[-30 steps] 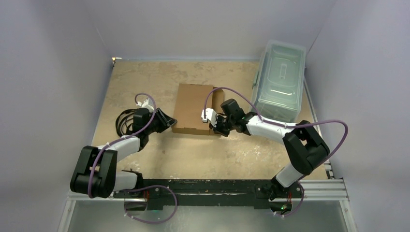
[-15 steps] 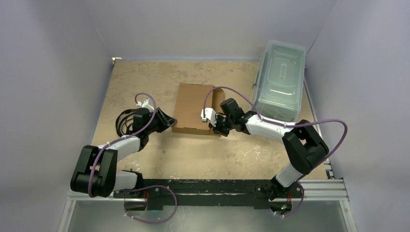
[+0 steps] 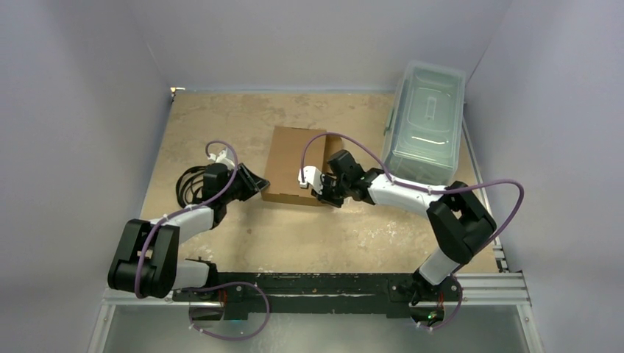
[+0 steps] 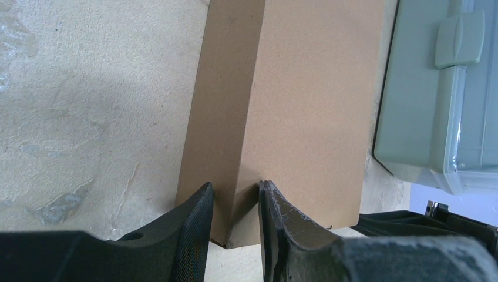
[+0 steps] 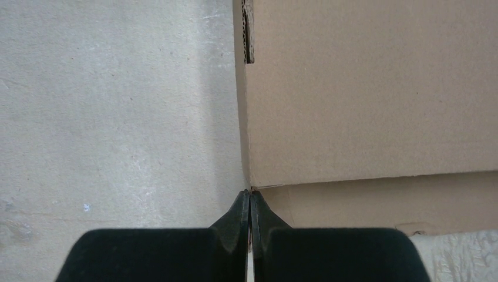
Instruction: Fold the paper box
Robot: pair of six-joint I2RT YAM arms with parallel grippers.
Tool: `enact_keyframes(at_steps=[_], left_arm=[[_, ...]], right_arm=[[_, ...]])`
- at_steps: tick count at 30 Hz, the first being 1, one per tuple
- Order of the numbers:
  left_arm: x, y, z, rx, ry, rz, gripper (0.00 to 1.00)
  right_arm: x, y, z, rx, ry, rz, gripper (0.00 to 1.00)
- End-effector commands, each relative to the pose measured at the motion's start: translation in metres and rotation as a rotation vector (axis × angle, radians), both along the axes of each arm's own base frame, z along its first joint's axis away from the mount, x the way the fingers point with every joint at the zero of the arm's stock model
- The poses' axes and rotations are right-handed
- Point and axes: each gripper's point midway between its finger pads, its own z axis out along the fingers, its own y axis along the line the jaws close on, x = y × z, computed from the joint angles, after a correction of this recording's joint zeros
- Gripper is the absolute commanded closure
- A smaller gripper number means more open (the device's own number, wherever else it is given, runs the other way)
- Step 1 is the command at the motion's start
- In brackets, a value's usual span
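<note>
The paper box (image 3: pixel 291 158) is a shallow brown cardboard box with its right-end flap open, lying flat mid-table. My left gripper (image 3: pixel 254 185) is at its near left corner. In the left wrist view the box (image 4: pixel 305 100) fills the middle, and the left gripper (image 4: pixel 235 187) has its jaws apart, straddling the box's corner edge. My right gripper (image 3: pixel 321 197) is at the box's near edge. In the right wrist view the right gripper (image 5: pixel 251 194) is shut, its tips touching a corner of the box (image 5: pixel 364 88) where the top panel meets a lower side panel.
A clear plastic lidded bin (image 3: pixel 427 121) stands at the back right, close to the box's right side; it also shows in the left wrist view (image 4: pixel 434 94). A coil of dark cable (image 3: pixel 190 184) lies left of the left arm. Walls enclose the table on three sides.
My right gripper has slid left along the box's near edge. The left arm and the box have not visibly moved.
</note>
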Motion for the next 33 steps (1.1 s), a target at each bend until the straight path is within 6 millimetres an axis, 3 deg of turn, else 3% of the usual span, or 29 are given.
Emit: enact_keyframes(at_steps=[1,9,15,25,33], left_arm=[[-0.011,-0.009,-0.013,0.005,0.064,-0.044,0.69],[-0.011,-0.009,-0.008,0.002,0.058,-0.046,0.68],[-0.009,-0.011,-0.002,0.004,0.052,-0.058,0.65],[-0.002,-0.006,0.024,0.041,0.001,-0.061,0.37],[0.001,-0.001,0.048,0.086,-0.053,-0.067,0.28]], right_arm=[[-0.002,0.020,0.012,0.044,-0.026,0.052,1.00],[-0.004,0.023,0.009,0.032,-0.014,0.050,0.99],[-0.001,0.019,0.016,0.024,-0.030,0.034,0.79],[-0.005,0.000,0.047,0.021,-0.069,0.079,0.36],[-0.012,-0.013,0.076,0.085,-0.051,0.140,0.31]])
